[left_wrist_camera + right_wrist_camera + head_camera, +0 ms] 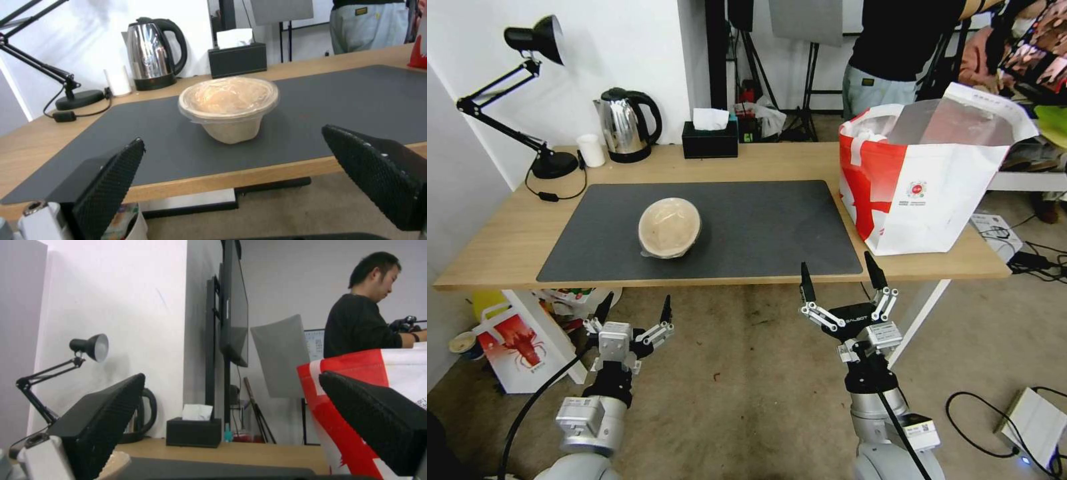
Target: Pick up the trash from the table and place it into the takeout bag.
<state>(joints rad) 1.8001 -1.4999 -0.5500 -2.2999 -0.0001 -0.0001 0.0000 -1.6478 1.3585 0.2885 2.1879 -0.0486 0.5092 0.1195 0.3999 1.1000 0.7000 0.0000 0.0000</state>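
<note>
Trash on the bench is reduced to one item: a beige bowl, film-covered, seated on the dark mat left of centre in the head view. The takeout bag is stood at the right end of the bench, mouth open, foil lining exposed. Both grippers are held in front of the near bench edge with nothing grasped: the left gripper at lower left with fingers spread, the right gripper at lower centre-right, likewise released. The step in hand is judged to be the approach to the beige bowl; a reach forward over the edge by the left gripper, with fingers set either side of the bowl wall, would be called for. The bag's contents are hidden by its walls, so whether other leftovers lie inside cannot be confirmed. A kettle and tissue box are set along the far edge.
</note>
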